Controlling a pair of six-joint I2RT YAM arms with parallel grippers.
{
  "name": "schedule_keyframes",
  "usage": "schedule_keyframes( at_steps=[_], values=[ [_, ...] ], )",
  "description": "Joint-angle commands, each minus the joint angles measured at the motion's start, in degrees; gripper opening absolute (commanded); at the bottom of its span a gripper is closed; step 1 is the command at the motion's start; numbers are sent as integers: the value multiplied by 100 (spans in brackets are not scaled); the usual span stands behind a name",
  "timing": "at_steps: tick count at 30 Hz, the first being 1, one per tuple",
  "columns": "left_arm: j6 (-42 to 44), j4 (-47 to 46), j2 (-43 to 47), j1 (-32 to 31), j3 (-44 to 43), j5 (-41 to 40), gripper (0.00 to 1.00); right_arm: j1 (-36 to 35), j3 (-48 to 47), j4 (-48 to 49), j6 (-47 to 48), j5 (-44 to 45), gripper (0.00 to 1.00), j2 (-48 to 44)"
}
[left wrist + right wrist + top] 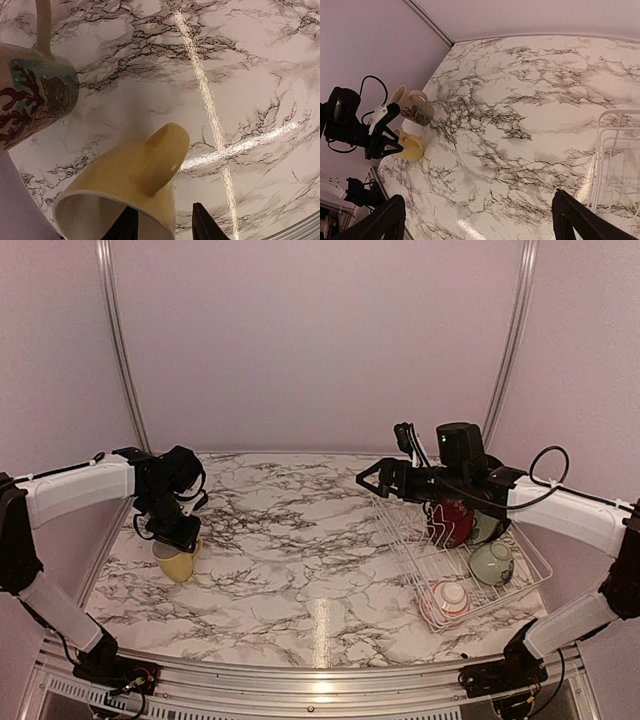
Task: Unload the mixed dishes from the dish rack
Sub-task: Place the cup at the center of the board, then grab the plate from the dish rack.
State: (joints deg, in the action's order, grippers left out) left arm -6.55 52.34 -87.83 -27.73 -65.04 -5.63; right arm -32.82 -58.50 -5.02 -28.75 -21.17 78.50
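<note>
Yellow mug (177, 563) stands on the desk (300, 570), far left, just beside the cream printed mug (30, 105) with its red coral print. White wire dish rack (400, 540) sits at right. It holds the red patterned plate (450, 523) on edge, the pale green bowl (491, 563), and the red-rimmed white bowl (450, 598) at the near end.

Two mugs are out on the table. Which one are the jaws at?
The plain yellow mug: its rim lies between the left arm's jaws. The other, a cream mug printed with red coral, sits beside it, outside the jaws.
</note>
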Motion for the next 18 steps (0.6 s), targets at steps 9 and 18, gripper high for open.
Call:
schedule_keyframes(
  at_steps=[9,18],
  values=[
    [57,474,848,13,-1283,-165,47,39,-578,-1373,940,1616,98,-338],
    [46,-464,1945,4,-1807,910,78,262,-478,-2026,1306,2620,98,-750]
  ],
)
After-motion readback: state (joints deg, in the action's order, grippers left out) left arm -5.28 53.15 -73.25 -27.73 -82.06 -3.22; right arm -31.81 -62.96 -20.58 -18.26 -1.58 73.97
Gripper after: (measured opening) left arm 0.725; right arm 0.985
